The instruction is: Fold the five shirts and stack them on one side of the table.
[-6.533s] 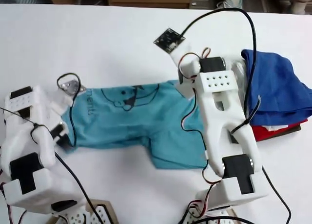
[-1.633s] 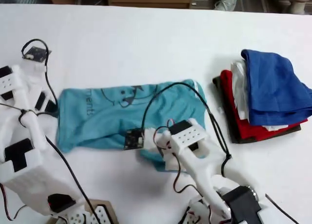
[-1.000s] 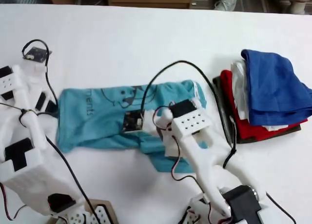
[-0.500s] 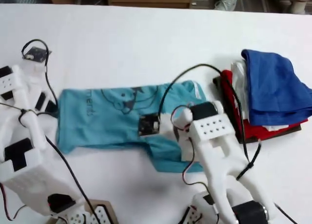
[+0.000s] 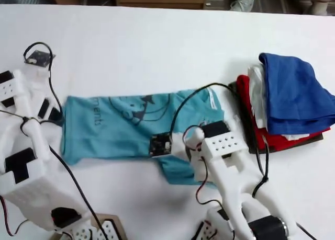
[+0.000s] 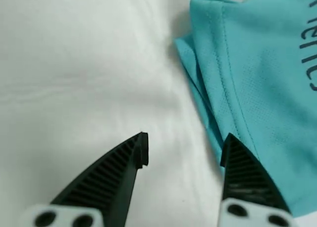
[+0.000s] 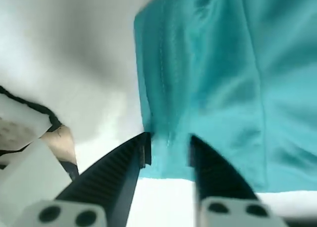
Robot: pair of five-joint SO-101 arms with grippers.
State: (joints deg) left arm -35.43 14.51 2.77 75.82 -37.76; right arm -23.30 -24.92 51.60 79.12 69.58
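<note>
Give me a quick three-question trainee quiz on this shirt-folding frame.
1. True or false: a blue shirt tops the stack.
2. Relative to the teal shirt, the left pincer is: A shut on it; B open at its edge; C over the stack.
3. Which arm's pincer is nearer the stack?
Key: 1 true; 2 B; 3 the right pincer.

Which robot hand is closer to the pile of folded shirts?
Right. The right hand is at the teal shirt end beside the pile of folded shirts. The left hand is at the far end, with the whole shirt between it and the pile.
</note>
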